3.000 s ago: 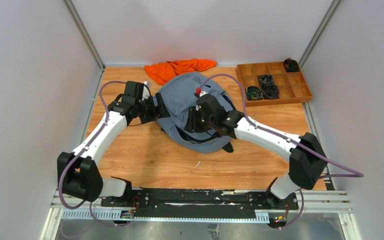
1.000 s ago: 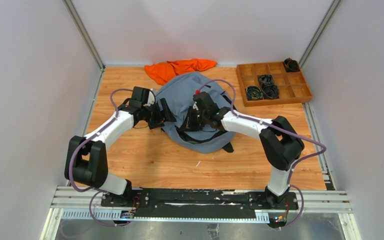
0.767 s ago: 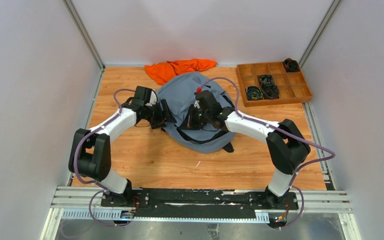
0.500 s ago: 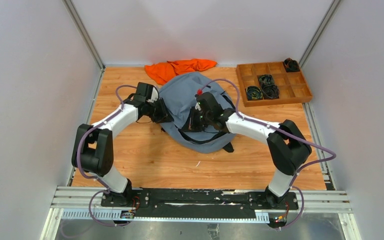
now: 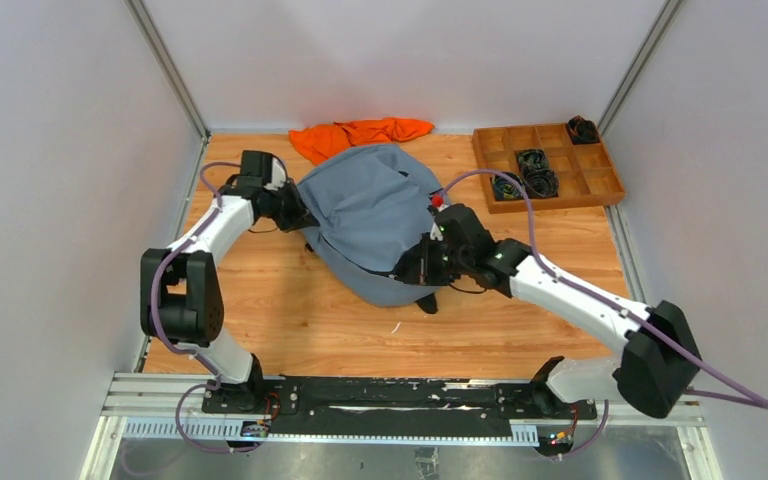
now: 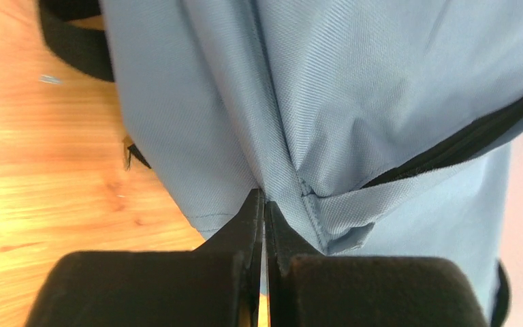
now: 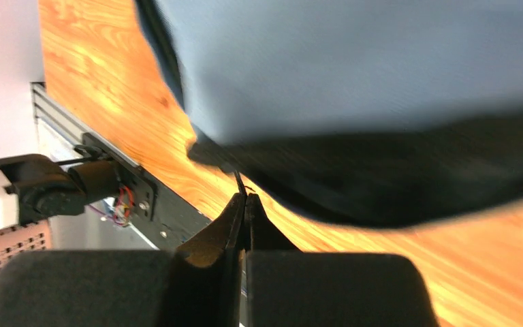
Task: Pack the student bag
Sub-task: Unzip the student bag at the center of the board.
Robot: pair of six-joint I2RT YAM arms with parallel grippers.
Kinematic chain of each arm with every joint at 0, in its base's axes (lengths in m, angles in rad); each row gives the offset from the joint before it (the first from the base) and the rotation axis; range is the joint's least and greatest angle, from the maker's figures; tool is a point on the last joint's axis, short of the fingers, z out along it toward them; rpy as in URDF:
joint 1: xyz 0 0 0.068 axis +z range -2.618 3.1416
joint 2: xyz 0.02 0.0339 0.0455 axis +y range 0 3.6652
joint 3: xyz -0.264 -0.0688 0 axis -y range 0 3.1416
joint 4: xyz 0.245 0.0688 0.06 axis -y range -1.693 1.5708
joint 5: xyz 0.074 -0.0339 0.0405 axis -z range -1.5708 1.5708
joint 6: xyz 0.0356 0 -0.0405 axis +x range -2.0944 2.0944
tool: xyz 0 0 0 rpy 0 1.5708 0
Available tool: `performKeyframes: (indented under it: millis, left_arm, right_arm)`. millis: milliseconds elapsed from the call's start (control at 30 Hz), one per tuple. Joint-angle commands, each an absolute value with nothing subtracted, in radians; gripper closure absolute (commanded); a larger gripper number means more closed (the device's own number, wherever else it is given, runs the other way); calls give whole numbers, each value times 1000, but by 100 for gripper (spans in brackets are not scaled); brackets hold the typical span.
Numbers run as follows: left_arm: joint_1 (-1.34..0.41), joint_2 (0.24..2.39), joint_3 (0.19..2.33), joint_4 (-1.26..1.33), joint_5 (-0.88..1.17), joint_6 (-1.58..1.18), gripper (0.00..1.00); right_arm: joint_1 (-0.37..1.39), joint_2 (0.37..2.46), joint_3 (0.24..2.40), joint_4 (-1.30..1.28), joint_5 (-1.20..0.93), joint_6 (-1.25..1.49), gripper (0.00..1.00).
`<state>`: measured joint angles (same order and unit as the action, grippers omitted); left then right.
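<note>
My left gripper (image 6: 264,199) clamps the student bag's (image 5: 370,210) seam; my right gripper (image 7: 244,201) is closed, hold unclear. I should pull evenly toward the desk's (image 5: 290,320) side edges.

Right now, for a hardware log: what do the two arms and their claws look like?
The left arm and right arm have white links between bulky black joints, each trailing a purple cable. The left claw and right claw are matte black, two-pronged, tapering to thin tips.

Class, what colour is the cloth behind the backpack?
Orange; the cloth shows best in top external view.
</note>
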<state>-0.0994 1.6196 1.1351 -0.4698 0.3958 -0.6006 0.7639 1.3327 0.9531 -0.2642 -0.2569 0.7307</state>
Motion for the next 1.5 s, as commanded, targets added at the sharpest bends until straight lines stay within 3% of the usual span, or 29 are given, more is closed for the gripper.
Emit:
performKeyframes:
  millis: [0, 133, 167, 233, 267, 333, 367, 633, 667, 733, 833, 967, 1233, 1300, 1400, 1467]
  left_arm:
    - [13, 1577, 1203, -478, 293, -573, 100]
    - [78, 1614, 1284, -514, 301, -564, 100]
    - [77, 1626, 1308, -528, 303, -557, 95]
    - [66, 1627, 1328, -550, 320, -554, 56]
    - [46, 1607, 1331, -561, 309, -546, 42]
    - [-36, 1533, 1331, -607, 230, -504, 25]
    - [-85, 1489, 1325, -632, 192, -485, 20]
    - [-345, 1148, 1074, -701, 176, -629, 20]
    - [-375, 1125, 1044, -701, 172, -660, 18]
    - [-437, 1094, 997, -696, 153, -723, 2]
    - [-491, 1090, 917, -636, 175, -788, 0]
    - [-497, 1136, 841, -521, 232, -855, 0]
    - [-514, 1255, 791, -368, 235, -880, 18]
    - [-514, 1267, 791, -349, 234, -875, 38]
    - [-514, 1256, 818, -359, 225, -851, 97]
    - [-503, 1240, 863, -438, 175, -805, 100]
  right_arm:
    - [755, 1215, 913, -483, -131, 656, 100]
    - [755, 1152, 922, -496, -105, 662, 100]
    - [755, 1154, 928, -484, -107, 665, 100]
    - [755, 1176, 943, -459, -113, 674, 100]
    - [756, 1193, 950, -447, -120, 681, 100]
    - [757, 1225, 962, -421, -138, 697, 100]
    - [758, 1239, 962, -401, -149, 707, 100]
    - [756, 1315, 992, -353, -161, 694, 100]
    - [756, 1321, 997, -353, -162, 692, 100]
    - [757, 1333, 1001, -353, -162, 689, 100]
    - [758, 1347, 999, -345, -171, 697, 100]
    - [757, 1356, 993, -334, -186, 703, 100]
    - [758, 1337, 966, -333, -188, 711, 100]
    - [758, 1333, 960, -336, -179, 708, 100]
    - [750, 1312, 954, -387, -129, 700, 100]
    - [729, 1284, 936, -412, -105, 702, 100]
